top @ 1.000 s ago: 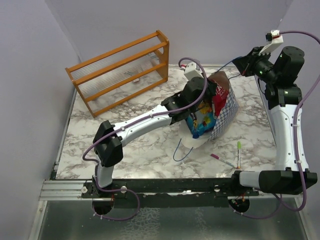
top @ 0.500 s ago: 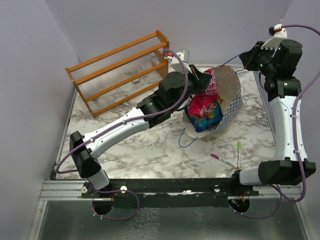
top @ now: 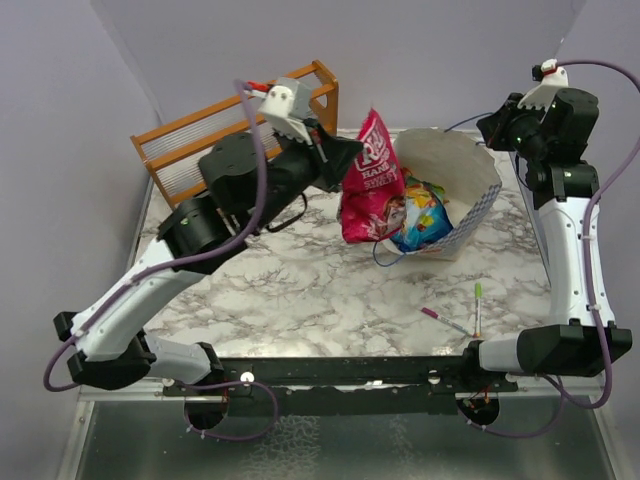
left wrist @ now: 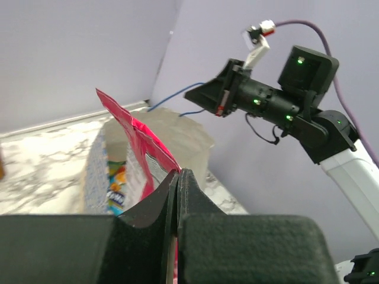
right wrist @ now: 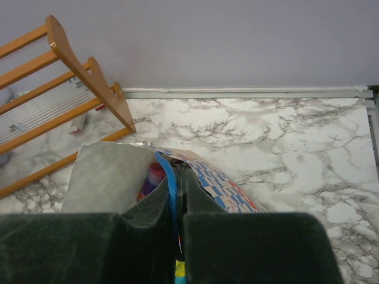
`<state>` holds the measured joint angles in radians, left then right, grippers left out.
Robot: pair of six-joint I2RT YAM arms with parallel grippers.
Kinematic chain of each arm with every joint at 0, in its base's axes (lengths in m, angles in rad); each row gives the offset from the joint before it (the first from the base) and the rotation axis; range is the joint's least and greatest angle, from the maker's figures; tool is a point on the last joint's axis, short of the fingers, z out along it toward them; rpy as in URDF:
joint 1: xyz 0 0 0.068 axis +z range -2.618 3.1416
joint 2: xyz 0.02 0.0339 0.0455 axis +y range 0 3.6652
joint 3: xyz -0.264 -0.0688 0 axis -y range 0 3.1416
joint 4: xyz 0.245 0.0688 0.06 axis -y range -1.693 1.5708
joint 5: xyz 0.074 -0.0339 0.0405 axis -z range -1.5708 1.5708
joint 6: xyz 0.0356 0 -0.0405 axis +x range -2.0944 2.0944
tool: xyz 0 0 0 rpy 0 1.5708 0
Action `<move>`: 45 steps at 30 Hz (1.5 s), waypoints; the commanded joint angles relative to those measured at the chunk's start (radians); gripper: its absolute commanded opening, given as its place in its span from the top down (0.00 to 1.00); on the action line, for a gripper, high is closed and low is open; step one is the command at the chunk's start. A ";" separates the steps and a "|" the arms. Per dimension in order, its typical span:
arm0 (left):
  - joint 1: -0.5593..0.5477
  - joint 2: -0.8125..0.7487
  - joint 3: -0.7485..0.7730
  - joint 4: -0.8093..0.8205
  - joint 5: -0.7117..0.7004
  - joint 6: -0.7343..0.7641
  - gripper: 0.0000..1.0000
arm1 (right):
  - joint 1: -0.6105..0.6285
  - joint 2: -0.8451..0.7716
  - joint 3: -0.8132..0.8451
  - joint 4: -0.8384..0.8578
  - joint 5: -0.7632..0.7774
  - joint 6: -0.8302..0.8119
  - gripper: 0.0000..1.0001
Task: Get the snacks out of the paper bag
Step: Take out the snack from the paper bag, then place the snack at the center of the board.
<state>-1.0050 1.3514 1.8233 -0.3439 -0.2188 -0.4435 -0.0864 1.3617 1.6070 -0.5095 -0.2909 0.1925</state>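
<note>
My left gripper (top: 340,160) is raised left of the paper bag and is shut on a red/pink snack packet (top: 365,178), which hangs in the air with its lower end by the bag's mouth. In the left wrist view the jaws (left wrist: 177,173) pinch that packet (left wrist: 137,142). The cream paper bag (top: 448,158) lies tilted with its mouth open, and blue and green-yellow packets (top: 420,215) show inside. My right gripper (top: 492,128) is shut on the bag's blue cord handle (right wrist: 168,174) at the far rim, beside the checked band (right wrist: 228,186).
A wooden rack (top: 230,135) stands at the back left, behind my left arm. A green pen (top: 477,300) and a pink pen (top: 440,318) lie near the front right. The bag's other blue handle (top: 385,255) trails on the marble table (top: 300,290).
My left gripper has pulled up and to the left out of the bag, taking the red/pink packet with it. The bag's mouth has opened wider. The right gripper has stayed on the handle.
</note>
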 commanded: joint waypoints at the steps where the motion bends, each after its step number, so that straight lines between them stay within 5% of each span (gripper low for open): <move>1: 0.001 -0.100 0.043 -0.218 -0.168 0.069 1.00 | -0.006 -0.066 -0.034 0.030 -0.058 -0.020 0.99; 6: 0.001 -0.125 0.067 -0.459 -0.294 -0.044 1.00 | -0.006 -0.094 -0.072 0.053 -0.108 -0.011 0.99; 17: 0.057 -0.129 -0.102 -0.550 -0.331 -0.106 1.00 | -0.006 -0.137 -0.144 0.085 -0.332 -0.003 0.99; 26: 0.448 -0.048 -0.326 -0.313 0.211 -0.049 1.00 | -0.006 -0.120 -0.125 0.085 -0.418 0.008 0.99; 35: 0.531 0.082 -0.359 -0.171 0.420 -0.060 1.00 | -0.006 -0.069 -0.131 0.091 -0.474 0.032 0.99; 45: 0.568 0.197 -0.198 -0.020 0.699 -0.177 1.00 | -0.006 -0.032 -0.124 0.062 -0.517 0.031 0.99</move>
<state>-0.4355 1.5650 1.5806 -0.5312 0.2916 -0.5434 -0.0872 1.3201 1.4666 -0.4488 -0.7452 0.2134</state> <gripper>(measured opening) 0.015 0.016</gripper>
